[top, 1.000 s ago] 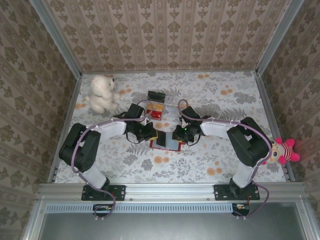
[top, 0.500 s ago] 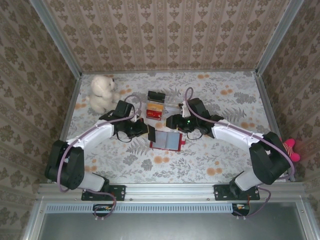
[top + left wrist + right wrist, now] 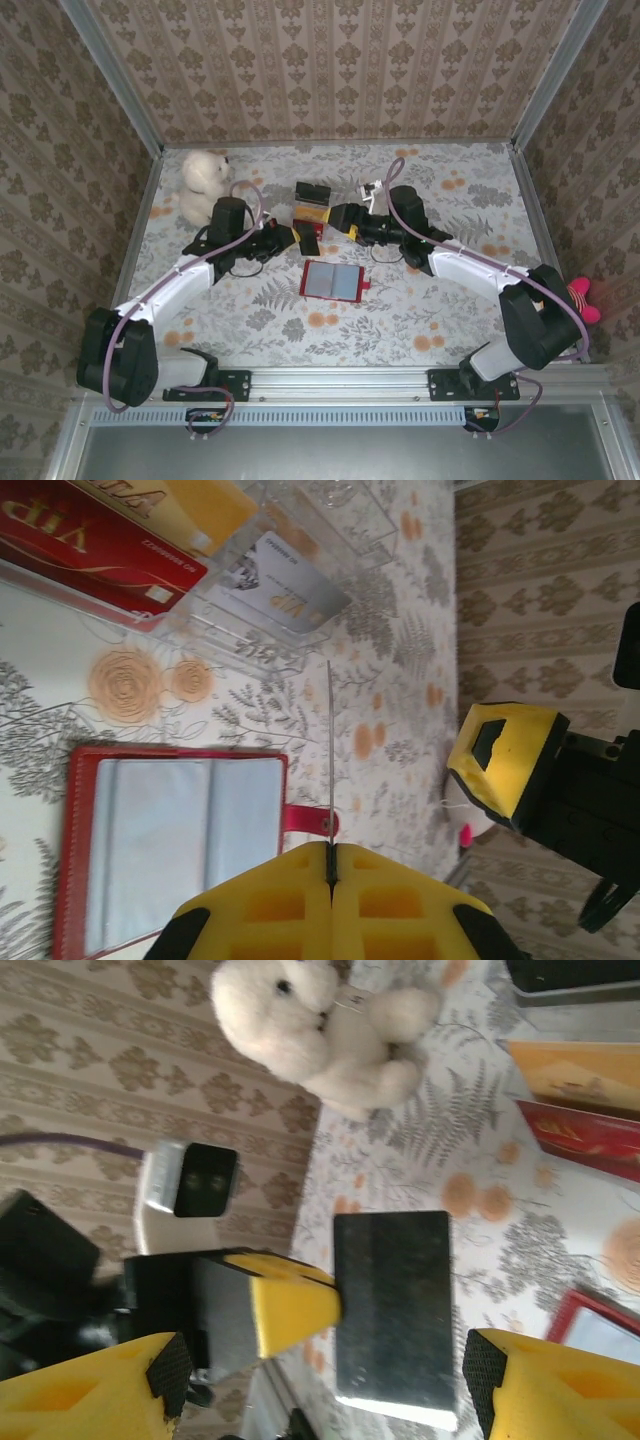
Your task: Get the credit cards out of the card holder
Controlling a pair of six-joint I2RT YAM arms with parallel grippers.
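Card holder (image 3: 332,282) lies open on the bench (image 3: 250,320), sleeves up | just beyond, left gripper (image 3: 330,865) jaws pinched tight on a dark credit card (image 3: 392,1315), lifted free | right gripper (image 3: 342,218) jaws wide, empty, facing it, perhaps to receive | clear tray (image 3: 375,525) behind, likely its destination

Red card holder (image 3: 331,282), pale grey sleeves inside. Dark, glossy credit card (image 3: 392,1310). Yellow left gripper (image 3: 330,865), black trim. White table (image 3: 420,320) printed with grey ferns, orange blooms. Beige damask walls (image 3: 330,70). White plush bear (image 3: 205,185). Pink doll (image 3: 585,298). Gold-lettered red card (image 3: 90,550); silver card (image 3: 285,595).
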